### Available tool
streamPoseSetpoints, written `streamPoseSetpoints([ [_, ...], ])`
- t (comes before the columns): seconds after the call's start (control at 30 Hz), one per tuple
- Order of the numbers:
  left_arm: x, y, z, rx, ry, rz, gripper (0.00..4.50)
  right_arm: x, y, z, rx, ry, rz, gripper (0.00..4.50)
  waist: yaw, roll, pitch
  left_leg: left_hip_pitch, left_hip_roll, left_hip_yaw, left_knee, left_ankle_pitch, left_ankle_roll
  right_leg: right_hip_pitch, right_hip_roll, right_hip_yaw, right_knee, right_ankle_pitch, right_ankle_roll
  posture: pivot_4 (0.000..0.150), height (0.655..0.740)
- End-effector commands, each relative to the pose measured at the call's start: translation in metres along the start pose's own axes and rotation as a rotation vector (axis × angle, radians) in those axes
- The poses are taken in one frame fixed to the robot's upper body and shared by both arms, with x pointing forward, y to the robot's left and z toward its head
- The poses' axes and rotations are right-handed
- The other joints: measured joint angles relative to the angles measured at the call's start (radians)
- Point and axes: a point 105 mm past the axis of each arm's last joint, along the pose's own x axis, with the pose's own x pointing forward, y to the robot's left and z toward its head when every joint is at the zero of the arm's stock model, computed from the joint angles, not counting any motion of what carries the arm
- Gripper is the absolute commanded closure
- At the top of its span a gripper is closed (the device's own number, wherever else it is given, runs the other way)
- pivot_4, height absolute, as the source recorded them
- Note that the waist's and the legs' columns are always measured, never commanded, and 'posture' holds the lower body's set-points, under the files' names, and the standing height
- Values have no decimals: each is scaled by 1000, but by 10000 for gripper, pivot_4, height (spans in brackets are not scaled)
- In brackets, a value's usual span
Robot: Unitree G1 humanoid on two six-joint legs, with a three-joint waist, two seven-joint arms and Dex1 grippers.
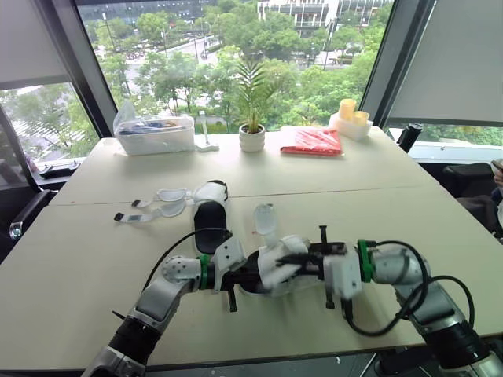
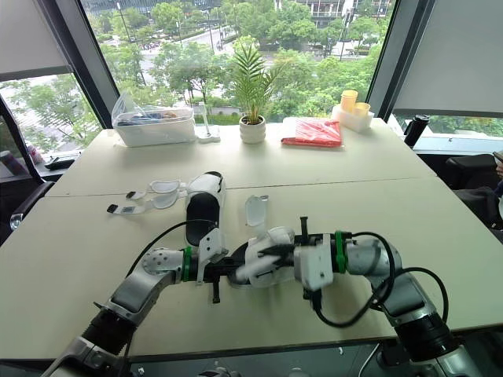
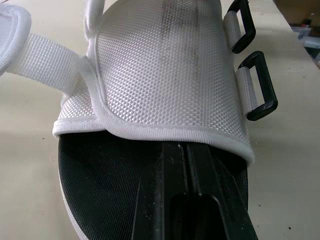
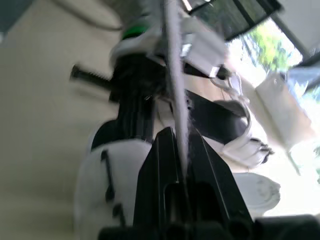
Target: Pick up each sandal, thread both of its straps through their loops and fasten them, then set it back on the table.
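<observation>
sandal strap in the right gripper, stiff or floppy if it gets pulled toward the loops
Probably floppy: the strap looks thin, seen edge-on between the fingers of the right gripper. Likely light and easy to bend, like the mesh upper.

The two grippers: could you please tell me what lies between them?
The white sandal lies between them in the left eye view; the left gripper grips its upper, the right gripper pinches its strap.
</observation>
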Motion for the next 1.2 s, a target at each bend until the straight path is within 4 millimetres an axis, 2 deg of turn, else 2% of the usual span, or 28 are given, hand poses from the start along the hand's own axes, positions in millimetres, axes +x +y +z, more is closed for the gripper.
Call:
streamPoseSetpoints([
  [0.03, 4, -10, -15, -33, 57, -45, 45000, -2, 13, 1, -218, -54, 9, 44453, 1, 0, 0, 0, 0, 0, 0, 0, 0, 0, 0, 0, 0, 0, 0, 1500, 7400],
  [0.1, 4, -10, -15, -34, 57, -45, 45000, -3, 20, -1, -295, -75, 23, 44453, 1, 0, 0, 0, 0, 0, 0, 0, 0, 0, 0, 0, 0, 0, 0, 1500, 7400],
  [0.2, 3, -10, -16, -34, 61, -45, 45000, -5, 20, -1, -303, -105, 2, 35443, 2, 0, 0, 0, 0, 0, 0, 0, 0, 0, 1, 0, 0, 0, 0, 1500, 7400],
  [0.33, 3, -11, -16, -37, 63, -44, 45000, -8, 23, 8, -315, -145, 44, 16202, 3, 0, 0, 0, 0, 0, 0, 0, 0, 0, 0, 1, 0, 0, 0, 1500, 7400],
  [0.4, 2, -12, -17, -39, 63, -43, 45000, -13, 32, 17, -287, -159, 141, 4811, 3, 0, 0, 0, 0, -1, 0, 0, 0, 0, 0, 1, 0, 0, 0, 1500, 7400],
  [0.43, 2, -12, -17, -40, 64, -43, 45000, -18, 37, 20, -256, -155, 191, 562, 3, 0, 0, 0, 0, -1, 0, 0, 0, 0, 0, 1, 0, 0, 0, 1500, 7400],
  [0.53, 2, -14, -18, -41, 66, -44, 45000, -33, 41, 25, -185, -117, 290, 562, 4, 0, 0, 0, 0, -1, 0, 0, 1, 1, 0, 1, -1, 0, -1, 1500, 7400],
  [0.67, 4, -13, -19, -40, 66, -45, 45000, -54, 39, 15, -43, -1, 347, 562, 4, 0, 0, 0, 0, -1, 0, 0, 1, 2, 0, 1, -2, -1, -2, 1500, 7400],
  [0.83, 7, -13, -17, -37, 61, -51, 45000, -71, 42, 2, 557, 143, 298, 562, 15, 0, 0, 0, 0, -2, 0, -1, 2, 2, -1, 0, -4, -2, -4, 1500, 7400],
  [0.97, 8, -13, -17, -36, 59, -62, 45000, -74, 37, 5, 1143, 197, 284, 562, 21, 2, -1, -1, 1, -1, 1, -1, 3, 2, -1, 1, -5, -2, -4, 1500, 7400],
  [1.03, 8, -14, -17, -34, 60, -67, 45000, -71, 34, 5, 1323, 209, 273, 562, 23, 2, -1, -2, 1, -1, 1, -2, 3, 2, -1, 1, -5, -2, -5, 1500, 7400],
  [1.2, 8, -14, -17, -31, 62, -70, 45000, -56, 39, 15, 1593, 189, 300, 562, 28, 1, -2, -4, 1, -1, 0, -3, 5, 1, -2, 0, -10, -2, -4, 1500, 7400],
])
